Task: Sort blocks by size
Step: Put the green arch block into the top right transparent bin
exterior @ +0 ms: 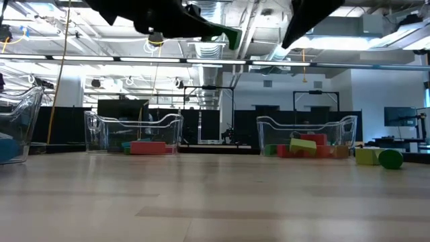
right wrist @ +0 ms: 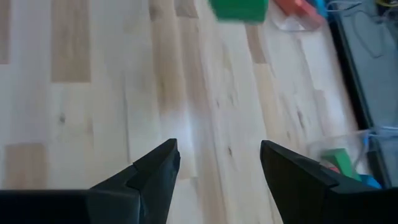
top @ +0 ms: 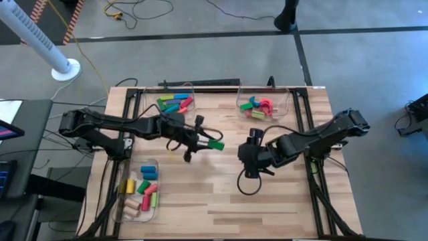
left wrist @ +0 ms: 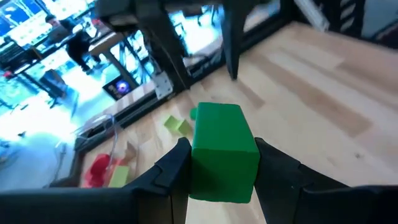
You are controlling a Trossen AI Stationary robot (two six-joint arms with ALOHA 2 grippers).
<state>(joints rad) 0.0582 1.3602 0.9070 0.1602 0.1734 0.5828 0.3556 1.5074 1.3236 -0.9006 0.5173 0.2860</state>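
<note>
Counter (top: 267,201): pale wood planks in butcher-block pattern, dark rails along its edges, cables trailing down both sides.

Left hand (top: 208,142): raised above the counter's middle, clamped on a green block (left wrist: 222,149); the block sits between the two fingers (left wrist: 168,171) and juts out past their tips.

Right hand (right wrist: 217,158): hovering over bare wood right of centre, jaws spread wide, nothing between them. In the high view it lies just right of the left hand, the two apart.

Bins, three, clear plastic:
- far left bin (top: 175,100), holding blue, green, red and yellow blocks;
- far right bin (top: 264,104), holding red, pink, green and blue blocks;
- near left bin (top: 139,191), holding yellow, red, blue, green and plain wood blocks.

Loose items, low view: a yellow-green cube (exterior: 366,156) and a green cylinder (exterior: 390,158) on the counter at the right edge.

Room: grey concrete floor with dark lines, a white post on a round base (top: 65,69) far left, yellow cable on the floor. Beyond the counter, an open hall with ceiling lights, exposed ducts, dark frames and screens.
</note>
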